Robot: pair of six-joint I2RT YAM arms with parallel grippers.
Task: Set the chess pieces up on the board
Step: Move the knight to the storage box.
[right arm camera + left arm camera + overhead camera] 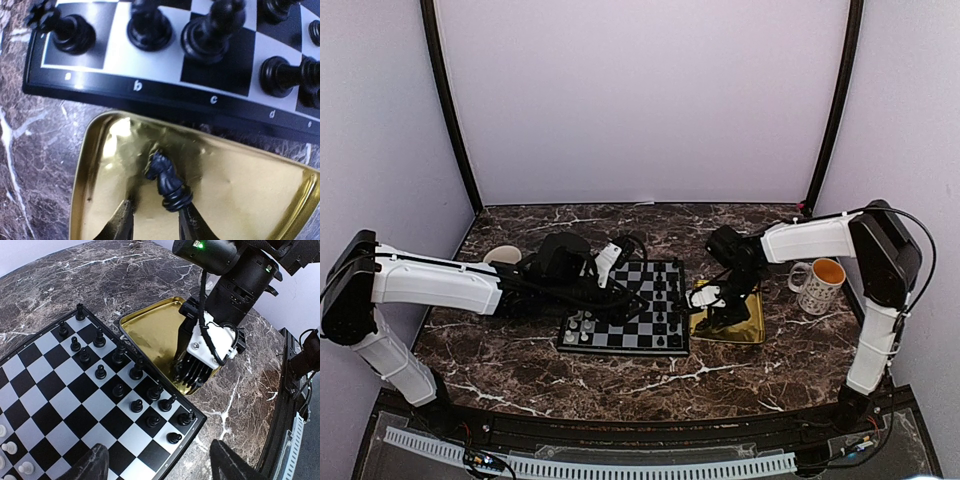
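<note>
The board (630, 310) lies in the middle of the table, with several black chess pieces (136, 405) on its two rows next to the gold tray (145, 330) and a few pale ones (582, 328) at the opposite side. My right gripper (155, 212) is down in the tray (250, 200), open. A black knight (167, 180) lies on its side there, its base touching the right finger, not clamped. My left gripper (160, 460) is open and empty, hovering over the board.
A white patterned mug (817, 283) stands right of the tray. A pale cup (502, 256) sits behind the left arm. The right arm's wrist (215, 340) hangs over the tray, close to the board's edge (150, 85).
</note>
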